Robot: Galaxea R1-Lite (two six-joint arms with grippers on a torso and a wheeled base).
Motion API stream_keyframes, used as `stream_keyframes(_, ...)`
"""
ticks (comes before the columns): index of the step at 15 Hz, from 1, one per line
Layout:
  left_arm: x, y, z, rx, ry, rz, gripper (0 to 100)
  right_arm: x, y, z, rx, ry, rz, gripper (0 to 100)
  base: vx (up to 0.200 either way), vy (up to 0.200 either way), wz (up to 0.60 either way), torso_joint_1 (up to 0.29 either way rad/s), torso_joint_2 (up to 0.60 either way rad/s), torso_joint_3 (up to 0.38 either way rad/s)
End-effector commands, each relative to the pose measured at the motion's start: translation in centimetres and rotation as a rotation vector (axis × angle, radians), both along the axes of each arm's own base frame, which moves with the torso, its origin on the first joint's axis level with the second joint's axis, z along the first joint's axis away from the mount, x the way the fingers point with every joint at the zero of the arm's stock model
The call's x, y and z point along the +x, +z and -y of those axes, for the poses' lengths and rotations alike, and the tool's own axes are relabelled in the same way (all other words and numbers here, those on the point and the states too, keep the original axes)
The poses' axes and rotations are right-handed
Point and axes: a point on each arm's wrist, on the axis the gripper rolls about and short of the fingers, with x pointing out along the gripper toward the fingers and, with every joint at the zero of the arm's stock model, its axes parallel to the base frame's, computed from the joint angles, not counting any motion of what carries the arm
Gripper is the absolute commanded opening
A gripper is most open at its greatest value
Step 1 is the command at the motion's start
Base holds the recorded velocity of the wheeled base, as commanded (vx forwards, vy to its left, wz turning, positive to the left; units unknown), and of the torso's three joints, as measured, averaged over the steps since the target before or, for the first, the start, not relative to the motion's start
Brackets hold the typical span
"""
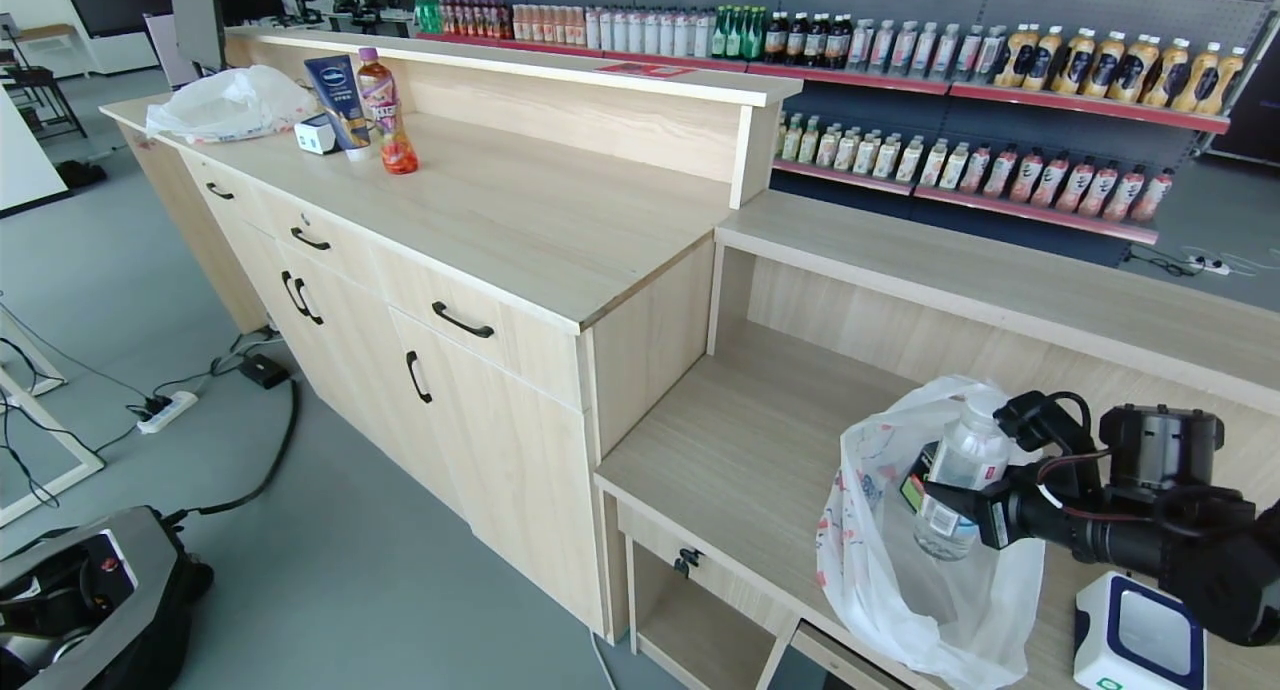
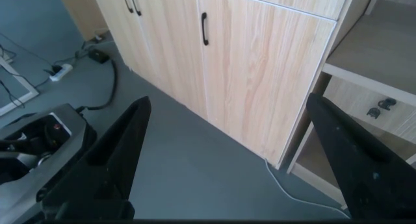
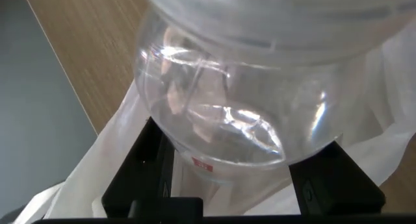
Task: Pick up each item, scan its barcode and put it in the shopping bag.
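1. Right tool (image 1: 945, 502): clamped on the clear water bottle (image 1: 972, 455). In the right wrist view, the two black fingers (image 3: 140, 175) press on opposite sides of the rounded body of the bottle (image 3: 221, 100), with the tool (image 3: 237, 178) centred below it.

2. Water bottle: held roughly upright, cap on top, at the near right of the scene. It sits in the open mouth of the shopping bag (image 1: 880, 560). Whether its base touches the bag is not discernible. White plastic of the bag (image 3: 396, 87) lies close around the bottle.

3. Shopping bag: white, thin plastic, standing open on the low counter (image 1: 740, 450) at the near right.

4. Scanner (image 1: 1140, 638): a white and blue box on the same low counter, just right of the bag and nearer than my right arm.

5. Left tool (image 2: 231, 165): fingers (image 2: 117, 159) set wide apart, holding nothing. It hangs above the grey floor (image 2: 195, 172), near the cabinet doors (image 2: 260, 62).

6. High counter (image 1: 540, 210), far left end: an orange drink bottle (image 1: 385, 110) stands upright. A blue tube (image 1: 338, 90) stands just left of it, and a small white box (image 1: 316, 135) sits beside the tube. A second white plastic bag (image 1: 225, 105) lies further left.

7. Background: shelves (image 1: 900, 55) of bottled drinks run along the far wall.
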Motion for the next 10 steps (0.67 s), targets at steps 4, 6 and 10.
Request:
stream_keyframes(4, 0.0, 0.0, 0.0, 0.000, 0.001, 0.000, 100, 1.7, -2.7, -1.2, 0.003, 0.040, 0.013, 0, 0.000, 0.000, 0.00, 0.000, 0.00, 0.000)
stream_keyframes(6, 0.0, 0.0, 0.0, 0.000, 0.001, 0.000, 100, 2.3, -3.6, -1.7, 0.015, 0.051, 0.025, 0, 0.000, 0.000, 0.00, 0.000, 0.00, 0.000)
stream_keyframes(10, 0.0, 0.0, 0.0, 0.000, 0.001, 0.000, 100, 3.2, -5.0, -2.6, 0.017, 0.075, 0.067, 0, 0.000, 0.000, 0.00, 0.000, 0.00, 0.000)
